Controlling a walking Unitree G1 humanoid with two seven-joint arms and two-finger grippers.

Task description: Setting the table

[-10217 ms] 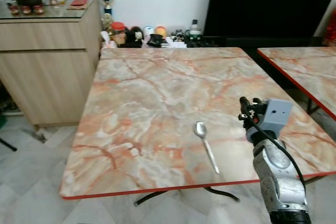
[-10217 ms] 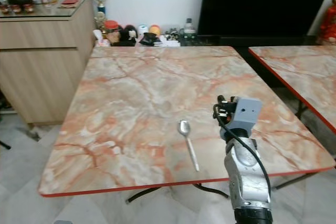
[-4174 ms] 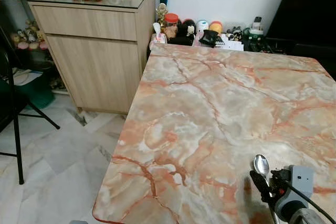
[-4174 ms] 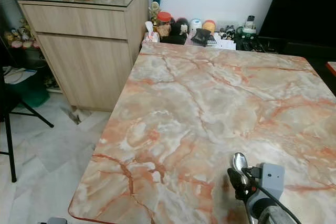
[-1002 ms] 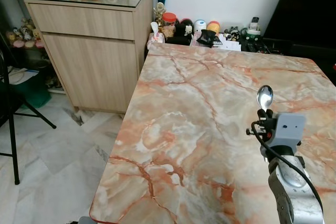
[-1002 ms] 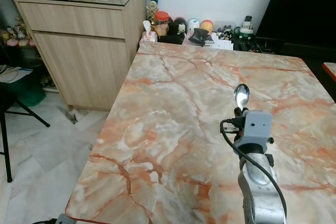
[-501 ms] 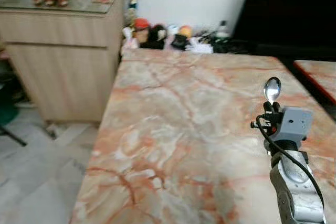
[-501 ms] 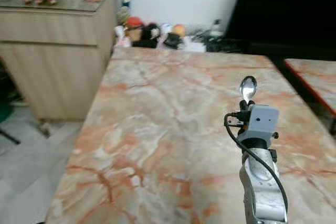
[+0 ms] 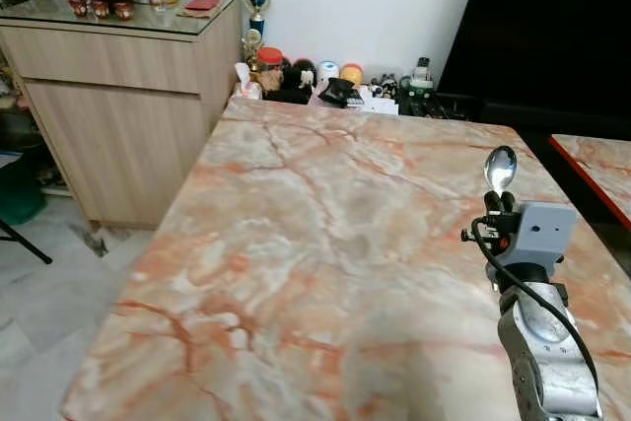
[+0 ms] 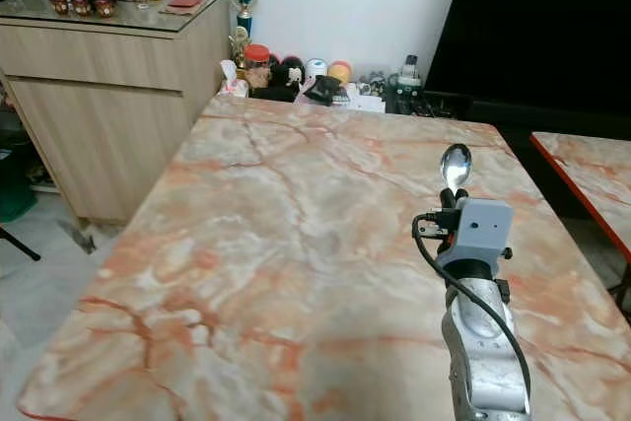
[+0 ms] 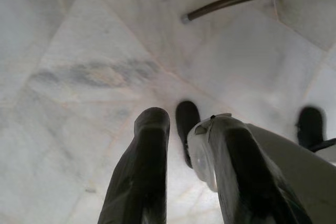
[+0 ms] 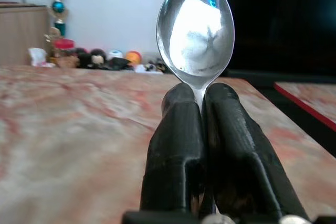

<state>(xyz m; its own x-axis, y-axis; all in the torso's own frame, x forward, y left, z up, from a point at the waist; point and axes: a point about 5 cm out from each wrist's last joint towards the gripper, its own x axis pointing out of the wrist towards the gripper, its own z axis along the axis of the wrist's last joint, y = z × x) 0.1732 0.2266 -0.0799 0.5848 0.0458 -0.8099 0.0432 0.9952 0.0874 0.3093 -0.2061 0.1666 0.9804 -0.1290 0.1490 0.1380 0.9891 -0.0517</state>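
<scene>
A silver spoon (image 9: 500, 167) stands upright, bowl up, with my right gripper (image 9: 498, 202) shut on its handle. The gripper holds it above the right half of the orange-veined marble table (image 9: 296, 224), a little off the surface. In the right wrist view the spoon's bowl (image 12: 195, 30) rises just past the two black fingers (image 12: 176, 129), which pinch the neck of the handle. My left gripper (image 11: 186, 129) hangs low over the pale tiled floor, its fingers apart with nothing between them.
A wooden sideboard (image 9: 118, 76) stands to the left of the table. Small jars and toys (image 9: 315, 76) crowd a shelf behind its far edge. A second marble table (image 9: 601, 160) sits close on the right, below a large black panel (image 9: 552, 27).
The spoon, which lay on the table ten seconds ago, has been picked up by my right gripper and raised upright. Over the last second both my grippers moved.
</scene>
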